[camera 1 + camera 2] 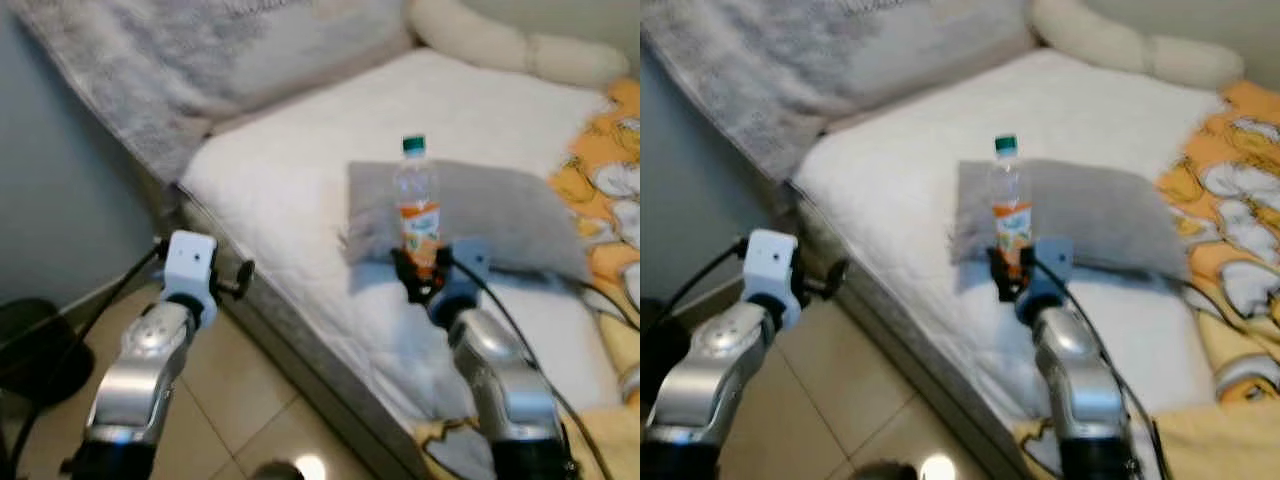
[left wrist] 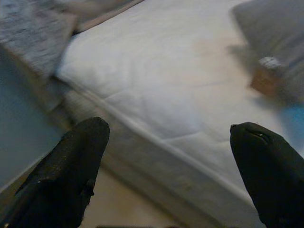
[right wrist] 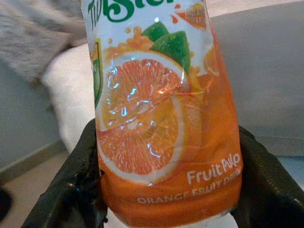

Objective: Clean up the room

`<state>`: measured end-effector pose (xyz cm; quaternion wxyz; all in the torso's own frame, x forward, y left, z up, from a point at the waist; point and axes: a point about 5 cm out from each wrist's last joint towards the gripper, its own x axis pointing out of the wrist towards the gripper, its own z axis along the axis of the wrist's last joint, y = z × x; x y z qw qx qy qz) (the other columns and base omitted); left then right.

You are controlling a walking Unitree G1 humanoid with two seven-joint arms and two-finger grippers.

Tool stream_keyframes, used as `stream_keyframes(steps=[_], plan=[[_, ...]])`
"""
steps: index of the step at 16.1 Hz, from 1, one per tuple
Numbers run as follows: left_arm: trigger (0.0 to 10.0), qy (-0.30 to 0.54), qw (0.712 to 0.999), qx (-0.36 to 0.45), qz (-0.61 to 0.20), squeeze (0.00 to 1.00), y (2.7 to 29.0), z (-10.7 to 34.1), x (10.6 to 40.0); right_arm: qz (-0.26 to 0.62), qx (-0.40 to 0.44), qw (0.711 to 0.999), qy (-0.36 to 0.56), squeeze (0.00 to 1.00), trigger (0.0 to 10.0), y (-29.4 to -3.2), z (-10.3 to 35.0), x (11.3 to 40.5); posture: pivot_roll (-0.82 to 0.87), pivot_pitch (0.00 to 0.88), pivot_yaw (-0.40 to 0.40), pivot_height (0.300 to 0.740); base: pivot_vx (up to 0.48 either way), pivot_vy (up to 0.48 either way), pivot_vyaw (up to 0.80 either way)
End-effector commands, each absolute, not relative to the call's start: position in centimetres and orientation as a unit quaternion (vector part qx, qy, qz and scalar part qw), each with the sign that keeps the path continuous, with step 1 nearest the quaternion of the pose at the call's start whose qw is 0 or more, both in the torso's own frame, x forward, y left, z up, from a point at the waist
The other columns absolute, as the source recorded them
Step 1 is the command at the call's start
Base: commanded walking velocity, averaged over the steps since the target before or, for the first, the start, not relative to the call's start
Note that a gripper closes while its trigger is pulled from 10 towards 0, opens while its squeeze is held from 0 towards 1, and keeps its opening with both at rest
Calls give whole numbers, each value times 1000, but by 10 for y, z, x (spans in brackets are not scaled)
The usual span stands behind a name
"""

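The right pincer (image 1: 424,272) is clamping its two black fingers (image 3: 78,175) on either side of the lower label of an orange-drink bottle (image 1: 417,208), holding it upright with the green cap at 12 o'clock. The low grip is probably there to keep the bottle steady and vertical so it can be carried off the bed (image 1: 300,190) as part of the tidying. The bottle is held up in front of a grey pillow (image 1: 500,215), which lies on the white mattress, with an orange patterned blanket (image 1: 605,180) at 3 o'clock.

The left pincer (image 2: 171,166) is hanging with its fingers spread wide apart, gripping nothing, out beside the bed edge over the tiled floor (image 1: 230,400) at about 8 o'clock (it looks idle, kept clear of the working arm).

The bottle's base, hidden behind the right wrist, is lifted clear of the mattress. How much liquid remains is hard to judge, since the upper part looks clear. A dark round object (image 1: 30,350) at 9 o'clock is cut off and too blurred to identify.
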<state>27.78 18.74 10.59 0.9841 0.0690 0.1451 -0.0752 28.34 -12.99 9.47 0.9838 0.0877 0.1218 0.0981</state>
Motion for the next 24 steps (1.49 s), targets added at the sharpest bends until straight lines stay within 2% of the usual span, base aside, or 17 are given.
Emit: stream_keyframes(steps=[1, 5, 12, 16, 20, 24], plan=[[10000, 132, 985, 76, -82, 0, 184, 110, 281, 90, 87, 985, 122, 0, 10000, -134, 97, 285, -44, 0, 56, 740, 0, 0, 800], [10000, 129, 986, 62, -90, 0, 183, 110, 281, 84, 79, 983, 144, 0, 10000, -136, 92, 286, -49, 0, 57, 740, 0, 0, 800], [10000, 123, 987, 59, -91, 0, 184, 110, 283, 101, 64, 981, 153, 0, 10000, -131, 91, 285, -48, 0, 56, 740, 332, 0, 800], [10000, 119, 987, 59, -91, 0, 185, 112, 284, 93, 43, 984, 143, 0, 10000, -132, 92, 289, -46, 0, 56, 740, 379, 0, 0], [10000, 114, 987, 68, -93, 0, 186, 113, 287, 40, -36, 989, 137, 0, 10000, -139, 90, 296, -34, 0, 44, 740, 398, 0, 0], [10000, 111, 986, 74, -100, 0, 185, 114, 288, 79, 28, 986, 142, 0, 10000, -135, 89, 292, -32, 0, 36, 740, 410, 0, 0]])
